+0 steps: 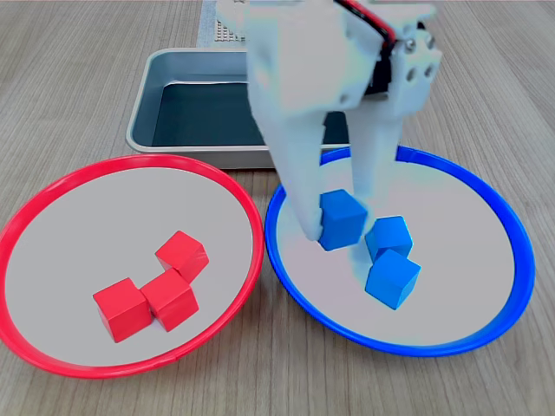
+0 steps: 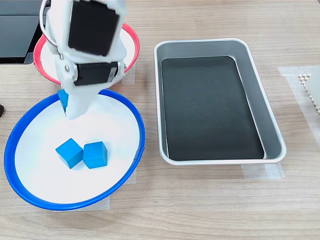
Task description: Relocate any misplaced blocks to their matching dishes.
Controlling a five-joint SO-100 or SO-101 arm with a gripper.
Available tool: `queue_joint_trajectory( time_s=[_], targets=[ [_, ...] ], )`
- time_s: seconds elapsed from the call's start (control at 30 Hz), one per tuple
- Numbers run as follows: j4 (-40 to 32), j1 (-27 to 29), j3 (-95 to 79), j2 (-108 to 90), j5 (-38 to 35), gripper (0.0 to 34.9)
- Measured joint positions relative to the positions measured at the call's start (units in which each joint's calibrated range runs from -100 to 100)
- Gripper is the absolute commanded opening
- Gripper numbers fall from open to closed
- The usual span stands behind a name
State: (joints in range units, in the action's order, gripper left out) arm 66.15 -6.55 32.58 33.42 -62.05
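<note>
**Blue cube gripped above the blue dish**

The wood-grain table (image 1: pixel 78 78) carried everything. Largest on it was the rectangular metal tray (image 2: pixel 260 107), brushed grey with rounded corners and a dark flat floor, holding nothing visible. Next came the two round shallow dishes with pale grey insides. The red-rimmed dish (image 1: pixel 52 195) held three glossy red cubes (image 1: pixel 154 290) clustered and touching; in the second exterior view it was mostly hidden behind the arm. The blue-rimmed dish (image 1: pixel 486 199) lay beside it, rims nearly touching, and held two loose blue cubes (image 2: pixel 82 153) side by side. The white plastic gripper (image 1: pixel 338 234) stood over this dish, its fingers closed on a third blue cube (image 1: pixel 341 218). Whether that cube touched the dish floor could not be told.
</note>
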Motion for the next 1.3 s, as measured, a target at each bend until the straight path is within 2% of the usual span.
queue_joint_trajectory(
  time_s=[0.33,0.6,0.87,1.07,1.3],
  targets=[
    [-4.1,-1.4,-6.0,0.0,2.5,0.4],
    [-5.2,-1.0,-5.3,3.4,2.5,9.8],
    [-5.2,-0.7,-1.0,4.9,3.3,12.7],
    [-5.2,-0.6,2.0,5.2,5.1,11.6],
    [-5.3,-2.6,-0.4,1.7,9.3,6.5]
  ],
)
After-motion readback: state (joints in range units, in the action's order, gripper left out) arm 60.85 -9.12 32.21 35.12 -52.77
